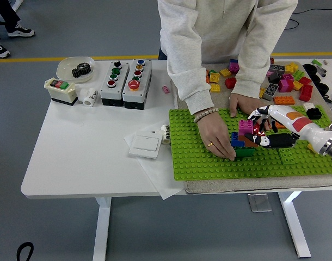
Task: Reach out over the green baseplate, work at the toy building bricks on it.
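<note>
The flat studded green baseplate lies at the right end of the white table, its near edge running close to the table's front edge and its right end reaching the picture's right border; a bare strip of studs stays free along the front and at the left end, while the far side is crowded by a loose scatter of coloured toy bricks on the grey mat behind it. Near the plate's middle is a small stack of toy building bricks: a magenta block on top, blue and dark green pieces beneath, with a brown piece at its right. The stack's magenta, blue and brown part is held up off the studs, and its lower layer runs left to right along the plate. The robot's right hand, black-fingered with a white and orange forearm, comes in from the right edge and closes its fingers on the right side of the stack. A person in a pale sweatshirt stands at the far side; one hand presses on the stack's left side, the other hand rests flat on the plate's far edge. A separate flat green brick sits just right of the stack.
</note>
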Robot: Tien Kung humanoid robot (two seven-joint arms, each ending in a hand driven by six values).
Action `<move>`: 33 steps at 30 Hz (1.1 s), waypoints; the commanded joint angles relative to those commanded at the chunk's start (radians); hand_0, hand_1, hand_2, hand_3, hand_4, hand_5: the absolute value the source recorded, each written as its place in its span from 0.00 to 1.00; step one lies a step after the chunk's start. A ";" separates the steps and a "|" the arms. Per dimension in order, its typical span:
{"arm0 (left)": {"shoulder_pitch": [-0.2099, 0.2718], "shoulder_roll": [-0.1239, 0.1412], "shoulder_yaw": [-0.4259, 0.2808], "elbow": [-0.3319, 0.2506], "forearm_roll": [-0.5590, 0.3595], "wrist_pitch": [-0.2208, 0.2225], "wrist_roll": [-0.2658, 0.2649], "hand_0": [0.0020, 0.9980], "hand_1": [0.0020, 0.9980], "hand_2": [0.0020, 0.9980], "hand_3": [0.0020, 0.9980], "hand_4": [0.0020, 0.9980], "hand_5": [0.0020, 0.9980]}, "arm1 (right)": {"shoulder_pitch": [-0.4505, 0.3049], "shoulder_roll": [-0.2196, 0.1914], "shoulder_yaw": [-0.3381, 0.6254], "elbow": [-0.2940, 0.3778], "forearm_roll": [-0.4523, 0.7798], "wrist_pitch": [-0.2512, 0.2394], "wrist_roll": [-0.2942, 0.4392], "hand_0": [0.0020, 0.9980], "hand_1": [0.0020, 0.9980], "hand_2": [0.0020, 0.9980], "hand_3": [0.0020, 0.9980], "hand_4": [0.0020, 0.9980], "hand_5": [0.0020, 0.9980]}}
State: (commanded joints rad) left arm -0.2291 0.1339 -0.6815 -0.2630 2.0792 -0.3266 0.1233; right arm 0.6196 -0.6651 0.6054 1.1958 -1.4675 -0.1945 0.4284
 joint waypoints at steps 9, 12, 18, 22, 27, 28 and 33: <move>-0.002 0.000 0.005 0.000 -0.009 -0.001 0.001 0.75 0.76 0.72 0.60 0.67 0.60 | 0.008 0.015 -0.003 -0.023 0.007 -0.009 0.008 0.17 0.38 0.51 0.50 0.70 0.45; -0.003 0.000 0.006 -0.001 -0.011 -0.004 0.001 0.75 0.76 0.72 0.60 0.67 0.60 | 0.013 0.025 -0.013 -0.043 0.007 -0.027 0.024 0.17 0.38 0.51 0.50 0.70 0.45; -0.005 -0.001 0.008 -0.002 -0.012 -0.006 -0.001 0.75 0.76 0.71 0.60 0.67 0.60 | 0.019 0.049 -0.040 -0.086 -0.015 -0.075 0.076 0.17 0.38 0.51 0.50 0.69 0.45; -0.004 -0.002 0.011 -0.002 -0.015 -0.004 -0.001 0.75 0.76 0.71 0.60 0.67 0.60 | 0.026 0.064 -0.058 -0.108 -0.033 -0.114 0.123 0.17 0.38 0.51 0.50 0.69 0.45; -0.003 -0.002 0.014 -0.003 -0.020 -0.005 -0.002 0.75 0.76 0.71 0.60 0.67 0.60 | 0.035 0.085 -0.074 -0.141 -0.049 -0.163 0.189 0.18 0.39 0.51 0.50 0.69 0.44; -0.004 -0.003 0.016 -0.003 -0.021 -0.005 -0.003 0.75 0.76 0.71 0.60 0.67 0.60 | 0.038 0.093 -0.077 -0.156 -0.046 -0.177 0.209 0.18 0.39 0.51 0.50 0.69 0.44; -0.004 -0.003 0.017 -0.004 -0.023 -0.006 -0.003 0.75 0.76 0.71 0.60 0.67 0.60 | 0.049 0.118 -0.093 -0.218 -0.022 -0.219 0.217 0.20 0.39 0.51 0.50 0.69 0.44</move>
State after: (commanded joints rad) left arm -0.2333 0.1308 -0.6646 -0.2670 2.0564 -0.3325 0.1198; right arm 0.6682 -0.5471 0.5123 0.9775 -1.4896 -0.4139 0.6454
